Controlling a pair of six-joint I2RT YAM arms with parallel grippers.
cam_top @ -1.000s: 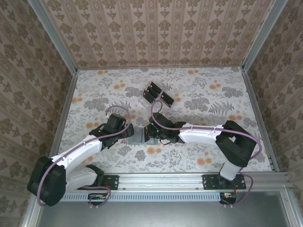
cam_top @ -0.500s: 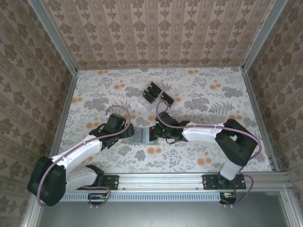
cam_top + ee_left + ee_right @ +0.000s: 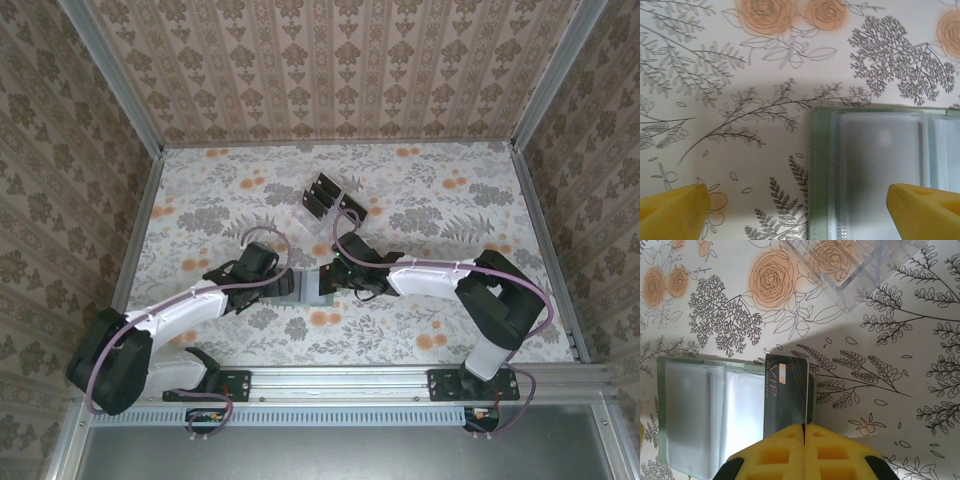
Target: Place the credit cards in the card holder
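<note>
The card holder [image 3: 305,292] lies open on the floral table [image 3: 450,200] between both arms, half covered by them; the credit cards [image 3: 322,188] stand in a clear rack [image 3: 308,216] behind it.

Left wrist: the left gripper [image 3: 800,212] gapes wide over the holder's stitched sage edge and glossy sleeves, its yellow fingertips cut off by the frame.

Right wrist: the right gripper [image 3: 804,432] pinches one black card [image 3: 785,392] marked VIP, its lower end hidden by the fingers. The card overlaps the holder's right edge.

The dark credit card [image 3: 785,395] is showing the pale letters "VIP" printed sideways along one long edge, with a line of finer print below them blurring beyond reading.
</note>
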